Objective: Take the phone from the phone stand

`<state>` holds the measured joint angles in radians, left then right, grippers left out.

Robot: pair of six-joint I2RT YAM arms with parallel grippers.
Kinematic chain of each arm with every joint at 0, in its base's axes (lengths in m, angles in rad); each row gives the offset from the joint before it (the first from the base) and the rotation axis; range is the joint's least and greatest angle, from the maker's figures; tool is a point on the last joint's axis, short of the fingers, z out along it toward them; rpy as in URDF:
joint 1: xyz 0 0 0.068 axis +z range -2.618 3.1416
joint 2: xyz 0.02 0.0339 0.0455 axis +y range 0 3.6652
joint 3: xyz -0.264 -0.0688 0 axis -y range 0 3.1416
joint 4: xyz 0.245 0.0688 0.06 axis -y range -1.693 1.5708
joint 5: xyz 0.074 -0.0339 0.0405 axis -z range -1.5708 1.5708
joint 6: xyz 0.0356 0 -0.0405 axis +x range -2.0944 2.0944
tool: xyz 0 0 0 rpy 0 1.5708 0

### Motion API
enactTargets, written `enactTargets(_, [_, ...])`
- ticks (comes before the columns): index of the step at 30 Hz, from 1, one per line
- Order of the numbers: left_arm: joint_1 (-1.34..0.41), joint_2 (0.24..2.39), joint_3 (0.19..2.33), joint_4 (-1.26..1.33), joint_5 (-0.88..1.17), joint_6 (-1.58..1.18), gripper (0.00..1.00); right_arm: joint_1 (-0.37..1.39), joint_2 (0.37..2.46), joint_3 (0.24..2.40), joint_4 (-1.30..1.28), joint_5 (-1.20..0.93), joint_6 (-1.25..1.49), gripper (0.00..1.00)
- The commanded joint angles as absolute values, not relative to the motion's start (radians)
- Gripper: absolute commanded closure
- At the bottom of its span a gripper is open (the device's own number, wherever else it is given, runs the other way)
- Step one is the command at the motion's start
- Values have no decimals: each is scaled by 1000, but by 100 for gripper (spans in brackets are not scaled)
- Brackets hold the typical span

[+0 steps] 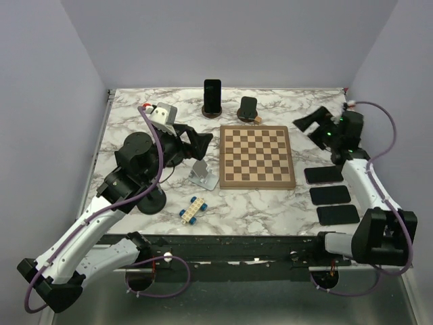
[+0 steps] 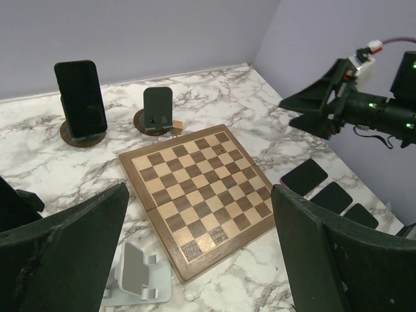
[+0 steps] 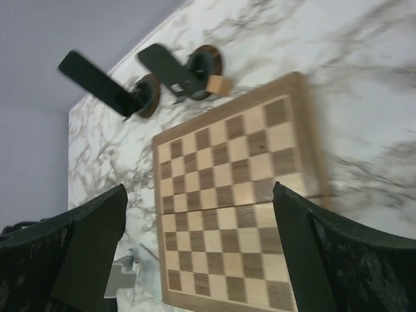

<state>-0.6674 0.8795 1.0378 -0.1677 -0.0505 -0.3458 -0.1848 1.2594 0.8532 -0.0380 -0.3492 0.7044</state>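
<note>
L gripper [image 2: 201, 195] agape beside chessboard [image 2: 198, 188]; phone [image 2: 80, 97] upright in phone stand [image 2: 82, 138], rear.

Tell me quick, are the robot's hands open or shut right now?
Left gripper: open, holding nothing.
Right gripper: open, holding nothing.

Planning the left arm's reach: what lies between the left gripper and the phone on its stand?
Only bare marble tabletop between left gripper and phone, top view; the chessboard sits just right of that path.
</note>
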Motion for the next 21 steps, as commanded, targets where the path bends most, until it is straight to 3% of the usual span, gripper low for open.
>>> enactTargets(1, [-661,857,1048,-166,-52,-346,1,111,1326,970,-22,-118,564,0])
enactTargets(8, [-660,848,1042,-164,-106,-322,1,466,1561,1154,-63,204,425,0])
enactTargets(14, [-659,777,994,-129,-248,-329,1,678,1862,1456,-226,553,393,0])
enactTargets(21, [-650,672,919,-64,-450,-316,1,721,2124,1758,-252,676,475,0])
